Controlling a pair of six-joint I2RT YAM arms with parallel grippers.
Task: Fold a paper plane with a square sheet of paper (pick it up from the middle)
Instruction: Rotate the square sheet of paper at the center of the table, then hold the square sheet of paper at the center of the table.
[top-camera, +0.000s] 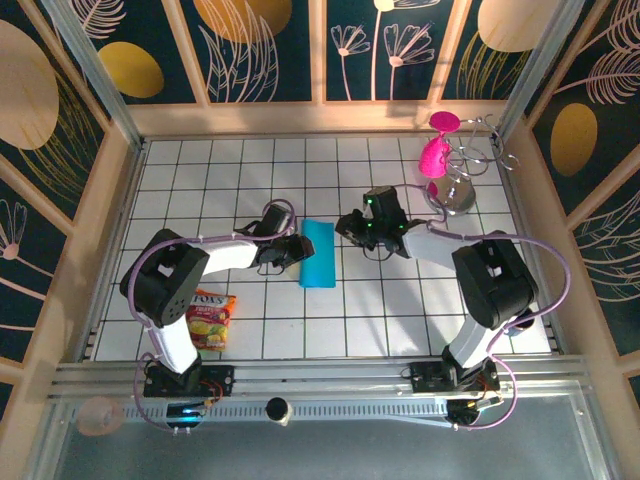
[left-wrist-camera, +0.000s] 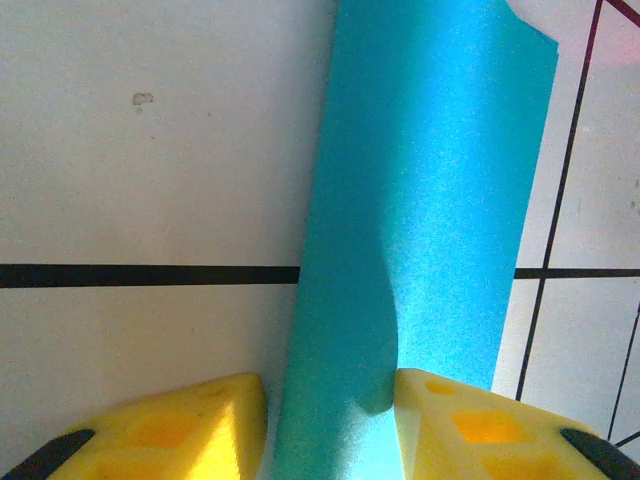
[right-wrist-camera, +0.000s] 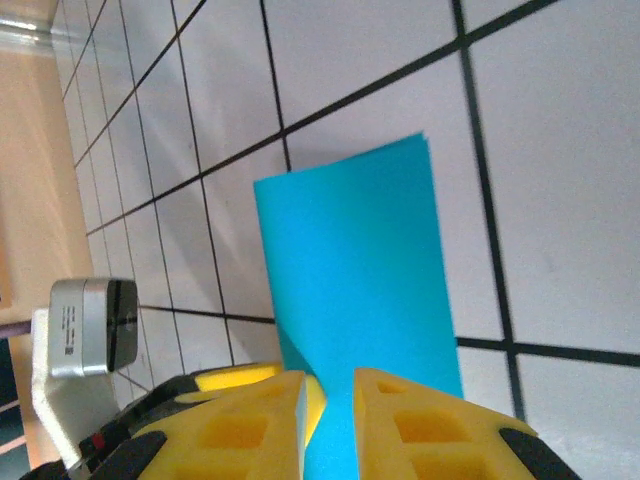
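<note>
The square sheet of paper (top-camera: 320, 254) is turquoise-blue and folded into a narrow strip near the middle of the white grid table (top-camera: 200, 180). My left gripper (top-camera: 295, 247) sits at the strip's left edge. In the left wrist view the paper (left-wrist-camera: 430, 180) runs up from between the yellow fingers of my left gripper (left-wrist-camera: 330, 420), which are partly open around it. My right gripper (top-camera: 350, 228) is just right of the strip. In the right wrist view the paper (right-wrist-camera: 360, 260) shows through the narrow gap of my right gripper (right-wrist-camera: 328, 420), whose jaws stand slightly apart.
A red-and-yellow snack packet (top-camera: 211, 319) lies by the left arm's base. Pink goblets (top-camera: 436, 150) hang on a wire rack (top-camera: 470, 165) at the back right. Wooden walls enclose the table on three sides.
</note>
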